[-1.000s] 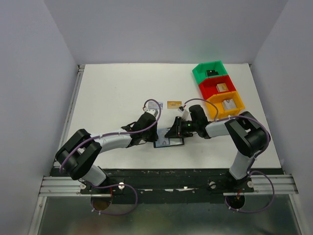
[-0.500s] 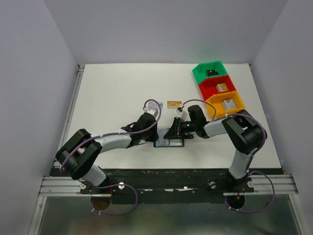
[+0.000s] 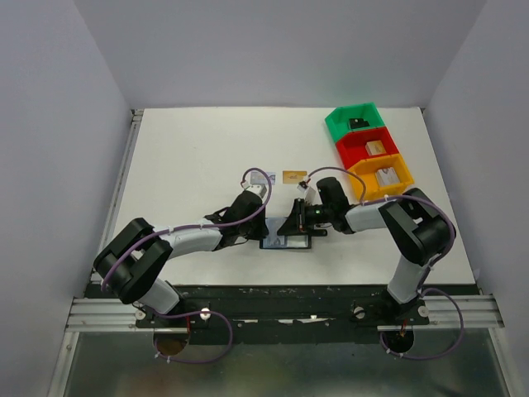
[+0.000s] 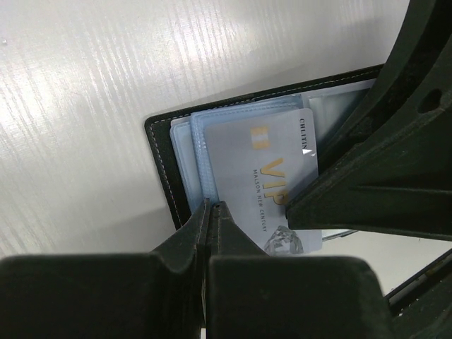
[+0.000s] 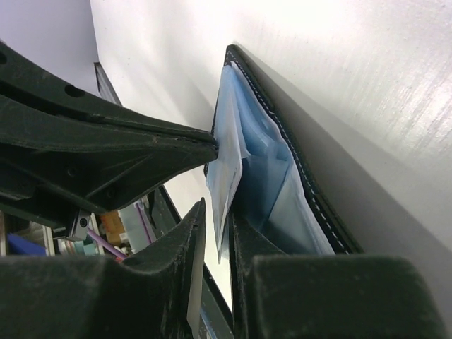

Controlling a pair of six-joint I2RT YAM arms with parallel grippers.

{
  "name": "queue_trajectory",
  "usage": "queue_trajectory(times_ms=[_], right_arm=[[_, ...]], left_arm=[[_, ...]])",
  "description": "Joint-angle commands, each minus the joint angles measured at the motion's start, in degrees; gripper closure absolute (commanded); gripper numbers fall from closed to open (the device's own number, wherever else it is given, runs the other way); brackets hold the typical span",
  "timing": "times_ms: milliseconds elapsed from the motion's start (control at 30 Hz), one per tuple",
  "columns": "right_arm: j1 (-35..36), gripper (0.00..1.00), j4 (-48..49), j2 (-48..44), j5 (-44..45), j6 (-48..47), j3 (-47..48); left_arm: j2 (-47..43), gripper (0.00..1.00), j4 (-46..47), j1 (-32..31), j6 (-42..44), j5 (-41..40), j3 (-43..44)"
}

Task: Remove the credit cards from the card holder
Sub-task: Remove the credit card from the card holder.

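The black card holder (image 3: 286, 242) lies open on the table between the two grippers, its blue-grey pockets facing up. My left gripper (image 4: 212, 206) is shut, and its tips press down on the pocket edge of the card holder (image 4: 159, 152). A silver-grey credit card (image 4: 265, 169) with gold VIP lettering sticks partly out of a pocket. My right gripper (image 5: 215, 219) straddles that card's free edge (image 5: 227, 191). Its jaws are narrow, and a gap shows between the card and one finger. A gold-orange credit card (image 3: 293, 177) lies loose on the table behind the card holder.
Green (image 3: 355, 121), red (image 3: 364, 149) and orange (image 3: 382, 178) bins stand in a row at the back right, each with small items inside. Both forearms cross low over the table's near middle, their purple cables looping above them.
The right gripper's jaws have narrowed around the card's edge and the right wrist has shifted slightly. The left gripper stays shut on the same spot.
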Motion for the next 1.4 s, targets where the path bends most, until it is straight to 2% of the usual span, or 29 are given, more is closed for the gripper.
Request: queue_trajectory(times_ms=[0,567,1367], right_arm=[[0.6,0.75,-2.1,-3.1,1.1,-1.7,0.2],[0.2,0.77,-5.7,-7.4,2.1,-3.5,-0.5],[-0.6,0.86,-10.2,-10.1,3.4,-5.8,-0.2]], left_arm=[[-0.3,0.97,-3.1,-0.2,-0.5,-1.9,-1.8],[0.3,1.00,-2.6,0.0,-0.9,-1.7,-2.5],[0.1,1.00,-2.0,0.2,-0.8,-1.5,-3.5]])
